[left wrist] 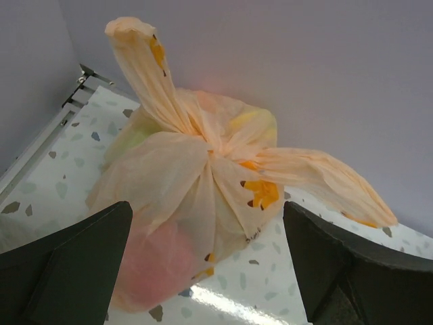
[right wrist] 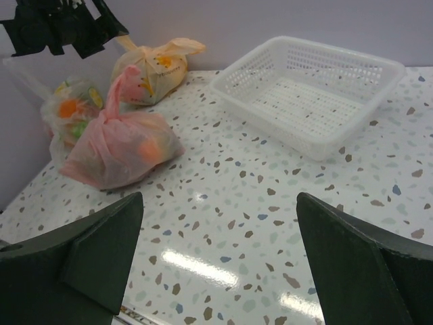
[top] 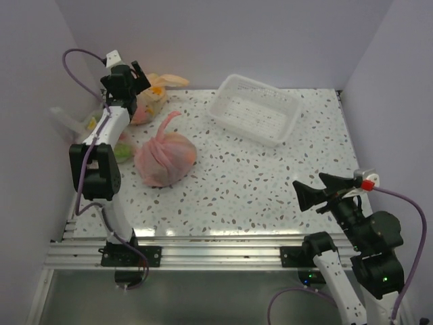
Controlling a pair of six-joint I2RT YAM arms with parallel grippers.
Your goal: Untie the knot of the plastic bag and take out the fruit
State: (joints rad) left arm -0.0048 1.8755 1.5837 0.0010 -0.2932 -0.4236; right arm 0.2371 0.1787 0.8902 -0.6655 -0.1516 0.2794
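Observation:
The pale peach plastic bag (left wrist: 183,196) stands tied at the back left of the table, by the wall; it also shows in the top view (top: 154,98) and the right wrist view (right wrist: 152,71). Its knot (left wrist: 211,145) faces my left wrist camera, with one tail up (left wrist: 139,61) and one out to the right (left wrist: 325,179). The fruit shows only as blurred colour through the bag: pink-red (left wrist: 159,261) and yellow-green (left wrist: 254,125). My left gripper (left wrist: 206,227) is open, a finger on each side of the bag, not touching it. My right gripper (right wrist: 220,223) is open and empty over the front right of the table.
A tied pink bag (top: 166,159) with a long twisted tail lies mid-left. A clear bag of fruit (top: 101,135) sits against the left wall. A white plastic basket (top: 223,108) stands at the back centre. Walls close the back and both sides.

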